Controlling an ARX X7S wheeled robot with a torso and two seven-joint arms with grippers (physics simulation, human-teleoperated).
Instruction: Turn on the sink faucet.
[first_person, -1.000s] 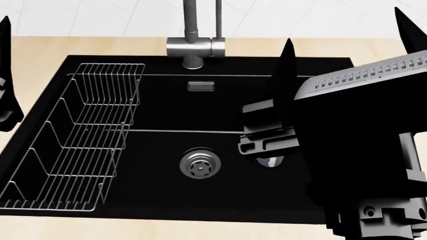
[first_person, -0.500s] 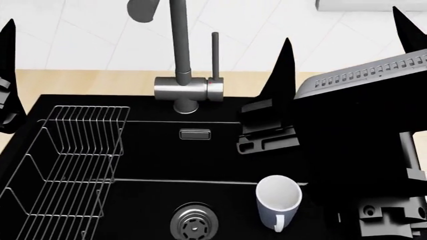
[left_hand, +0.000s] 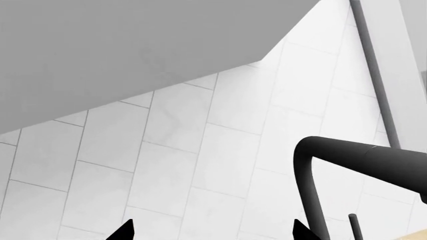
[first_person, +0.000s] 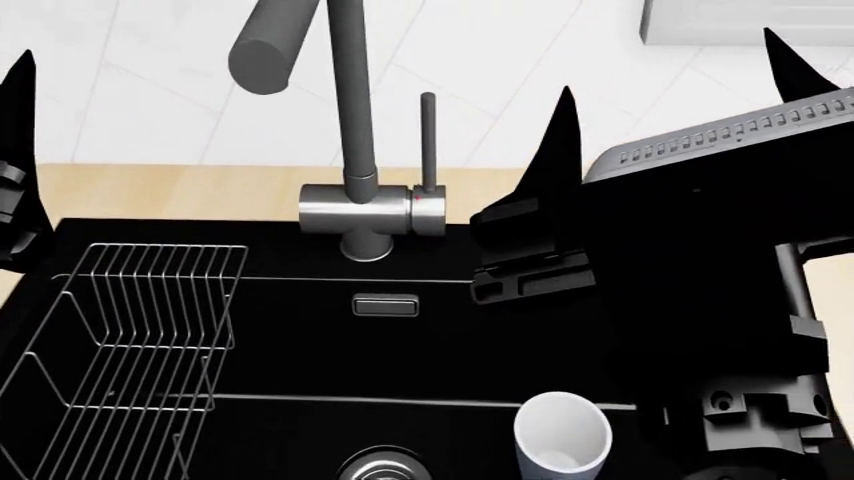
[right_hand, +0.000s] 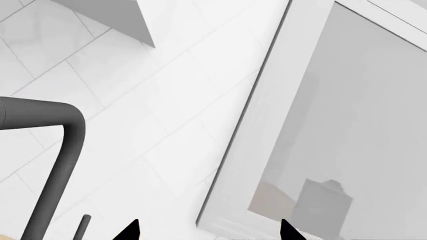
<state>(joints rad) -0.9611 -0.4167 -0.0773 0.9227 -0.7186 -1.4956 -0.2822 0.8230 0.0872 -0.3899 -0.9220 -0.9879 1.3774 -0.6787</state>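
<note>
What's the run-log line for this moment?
right end effector: open, right of lever, no contact | faucet: untouched | mug: in sink

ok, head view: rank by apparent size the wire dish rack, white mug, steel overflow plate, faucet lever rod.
1. Wire dish rack, largest though cropped.
2. White mug in the black sink.
3. Thin upright lever rod, long but slim; mug comparison unsure.
4. Small rectangular steel overflow plate.

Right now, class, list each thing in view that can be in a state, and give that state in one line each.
sink faucet: lever rod upright, no water running, nothing touching it.
sink: no water showing.
mug: upright in the sink, opening up, nothing visible inside.
dish rack: nothing on it.
right gripper: jaws open, holding nothing.
left gripper: jaws open, holding nothing.
</note>
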